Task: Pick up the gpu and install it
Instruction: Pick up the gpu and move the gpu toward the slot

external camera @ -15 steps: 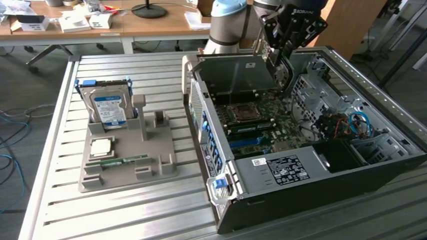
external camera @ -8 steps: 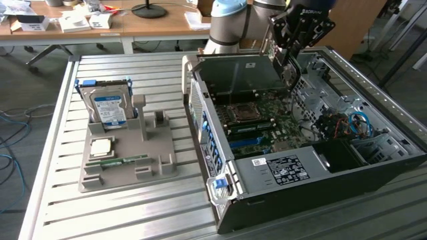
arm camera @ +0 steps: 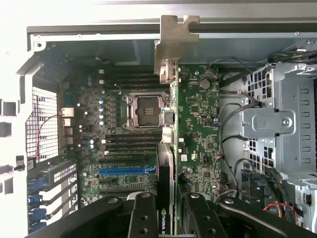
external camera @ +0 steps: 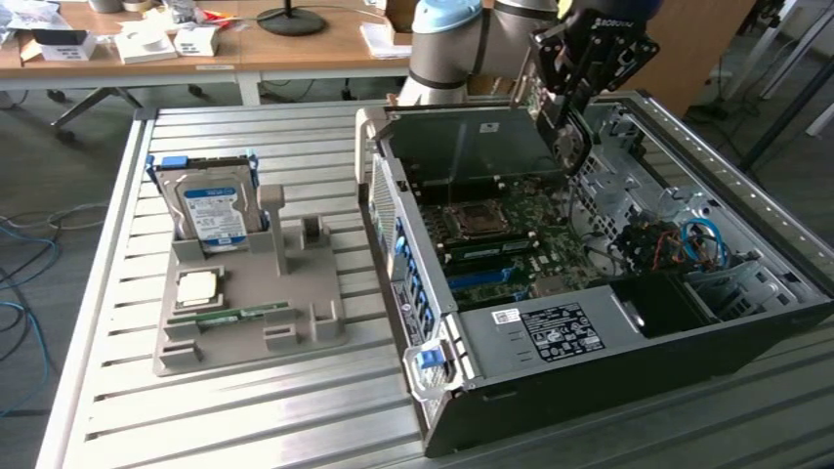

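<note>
My gripper (external camera: 589,73) hangs over the far end of the open computer case (external camera: 431,293), shut on the gpu (external camera: 569,132), which hangs edge-down from the fingers into the case. In the wrist view the gpu (arm camera: 198,124) runs away from the gripper (arm camera: 171,220) edge-on. Its green board face and its grey metal end bracket (arm camera: 174,42) at the far end are visible. The black fingers (arm camera: 143,218) clamp it on both sides. Below the card lies the motherboard (arm camera: 114,89) with the bare processor socket (arm camera: 143,110) and a blue slot (arm camera: 126,170).
A grey holder tray (external camera: 248,322) on the slatted metal table (external camera: 222,420) carries a silver hard drive with a blue label (external camera: 213,210), a processor chip (external camera: 198,286) and a green memory stick (external camera: 241,315). Drive cages and cables (external camera: 685,244) fill the case's right side.
</note>
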`<act>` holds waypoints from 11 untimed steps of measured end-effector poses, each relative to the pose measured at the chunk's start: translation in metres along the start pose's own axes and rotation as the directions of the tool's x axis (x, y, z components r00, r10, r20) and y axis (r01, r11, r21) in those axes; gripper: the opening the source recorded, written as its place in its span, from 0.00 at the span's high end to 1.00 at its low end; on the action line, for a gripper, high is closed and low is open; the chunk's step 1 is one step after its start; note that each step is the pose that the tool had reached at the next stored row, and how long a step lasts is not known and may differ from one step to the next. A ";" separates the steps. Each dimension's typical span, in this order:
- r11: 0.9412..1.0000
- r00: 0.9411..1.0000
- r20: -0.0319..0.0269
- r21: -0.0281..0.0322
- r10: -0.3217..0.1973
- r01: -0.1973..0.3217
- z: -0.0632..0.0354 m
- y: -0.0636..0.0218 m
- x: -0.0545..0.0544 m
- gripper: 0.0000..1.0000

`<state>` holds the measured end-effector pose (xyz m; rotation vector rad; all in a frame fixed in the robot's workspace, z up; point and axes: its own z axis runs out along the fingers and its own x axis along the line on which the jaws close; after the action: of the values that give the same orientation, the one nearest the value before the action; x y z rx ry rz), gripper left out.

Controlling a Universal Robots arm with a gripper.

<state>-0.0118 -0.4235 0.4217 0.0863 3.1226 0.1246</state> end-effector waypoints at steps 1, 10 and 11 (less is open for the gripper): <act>1.000 1.000 0.000 0.000 0.000 0.000 0.0000 0.0001 -0.002 0.74; 1.000 1.000 -0.001 -0.001 -0.014 0.014 0.0002 0.0007 -0.012 0.74; 1.000 1.000 -0.001 -0.001 -0.014 0.014 0.0002 0.0007 -0.013 0.74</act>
<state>0.0014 -0.4235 0.4218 0.0641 3.1238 0.1254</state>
